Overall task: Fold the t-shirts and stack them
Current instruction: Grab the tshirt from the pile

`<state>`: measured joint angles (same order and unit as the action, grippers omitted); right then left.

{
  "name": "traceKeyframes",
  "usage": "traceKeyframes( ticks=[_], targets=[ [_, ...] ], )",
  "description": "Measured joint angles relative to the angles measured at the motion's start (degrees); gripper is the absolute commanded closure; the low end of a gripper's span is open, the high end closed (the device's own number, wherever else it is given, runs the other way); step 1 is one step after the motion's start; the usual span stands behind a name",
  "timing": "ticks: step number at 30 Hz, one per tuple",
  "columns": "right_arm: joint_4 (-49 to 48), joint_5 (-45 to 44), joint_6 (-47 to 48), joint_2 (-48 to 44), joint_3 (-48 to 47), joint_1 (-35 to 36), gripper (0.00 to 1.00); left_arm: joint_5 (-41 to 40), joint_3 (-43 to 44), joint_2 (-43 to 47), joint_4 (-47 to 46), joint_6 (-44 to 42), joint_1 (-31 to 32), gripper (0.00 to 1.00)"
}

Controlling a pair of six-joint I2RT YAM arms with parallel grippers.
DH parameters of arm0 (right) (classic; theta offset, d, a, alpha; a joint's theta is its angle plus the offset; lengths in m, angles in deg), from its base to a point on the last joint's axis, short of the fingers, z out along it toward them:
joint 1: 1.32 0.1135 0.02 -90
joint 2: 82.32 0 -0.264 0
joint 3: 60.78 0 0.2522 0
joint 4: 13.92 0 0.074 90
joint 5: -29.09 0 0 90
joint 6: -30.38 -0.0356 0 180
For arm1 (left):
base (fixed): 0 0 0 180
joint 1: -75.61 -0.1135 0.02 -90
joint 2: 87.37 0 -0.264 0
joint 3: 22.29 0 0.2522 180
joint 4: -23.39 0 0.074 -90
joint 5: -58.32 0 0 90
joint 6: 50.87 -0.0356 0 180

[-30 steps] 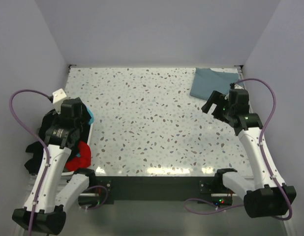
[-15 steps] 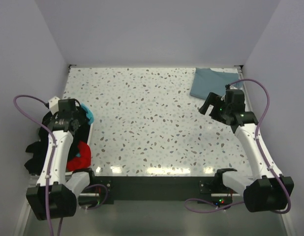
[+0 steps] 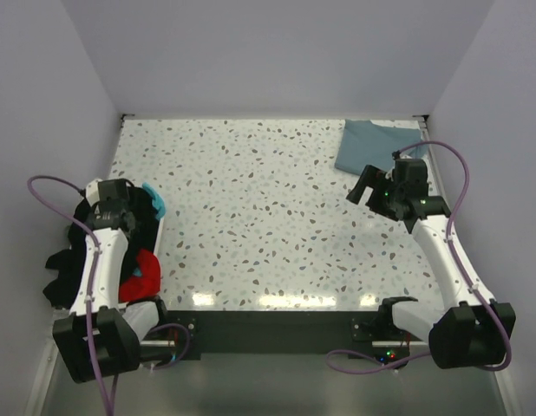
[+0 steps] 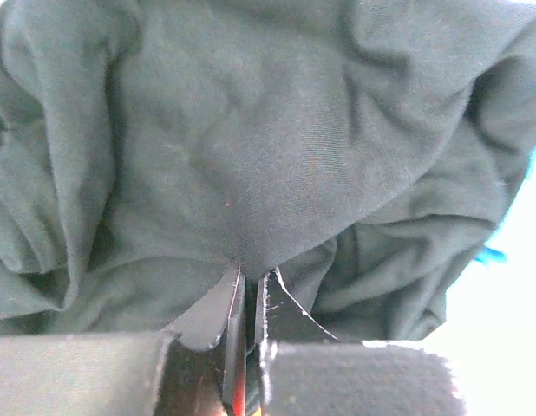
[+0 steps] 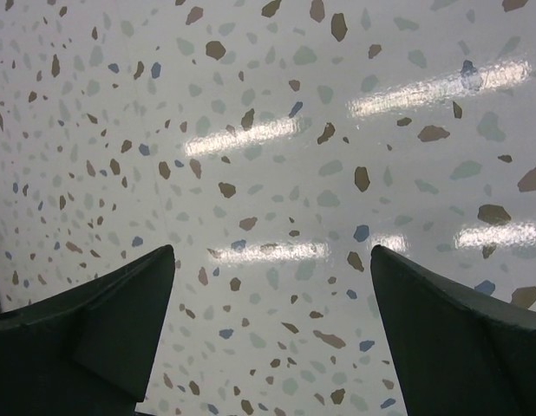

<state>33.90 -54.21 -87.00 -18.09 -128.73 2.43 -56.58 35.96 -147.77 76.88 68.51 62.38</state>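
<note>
Bright, even overhead light fills the top view, with white glare strips along the near edge of the tabletop [image 3: 268, 225] and faint shadows. The right wrist view repeats those streaks; the left wrist view is soft, its right edge blown white.

landmark: flat black mounting bar [image 3: 277, 329] between the two arm bases.
left arm [image 3: 99, 269]: white-shelled jointed links left of the bar, with black cylindrical joints; a bulky black motor housing [image 3: 90, 347] beyond the bar's left end.
right arm [image 3: 450, 251]: matching white shells and black joints right of the bar.
cables: thin purple cable [image 3: 30, 192] looping out left of the bar; a second purple cable [image 3: 466, 173] arching right of it.
left gripper [image 4: 249, 284]: thin black fingers [image 4: 207, 321] with pale edges, and a red glint at their root.
right gripper [image 5: 272, 256]: broad matte-black wedge fingers [image 5: 103, 329] tapering to points.
base lights [image 3: 385, 354]: tiny green and red dots at the bar's right end.
</note>
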Motion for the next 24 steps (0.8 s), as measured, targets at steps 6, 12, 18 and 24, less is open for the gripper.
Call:
traceKeyframes(
  ticks=[6,12,18,24],
  targets=[
    [0.5,0.6,-0.3,0.0,0.0,0.0,0.01,3.3,8.6,2.7,2.1,0.3,-0.2,1.00],
    [1.7,0.5,-1.2,-0.2,-1.2,0.0,0.01,10.6,21.9,5.6,0.8,1.0,-0.2,1.00],
    [2.0,0.4,-1.6,-0.1,-3.2,0.0,0.01,23.2,31.8,6.1,-1.9,-0.5,-0.2,1.00],
    [1.9,0.4,-1.9,1.2,-5.7,0.0,0.01,39.6,45.0,-1.8,-5.5,-0.5,-0.1,1.00]
  ],
)
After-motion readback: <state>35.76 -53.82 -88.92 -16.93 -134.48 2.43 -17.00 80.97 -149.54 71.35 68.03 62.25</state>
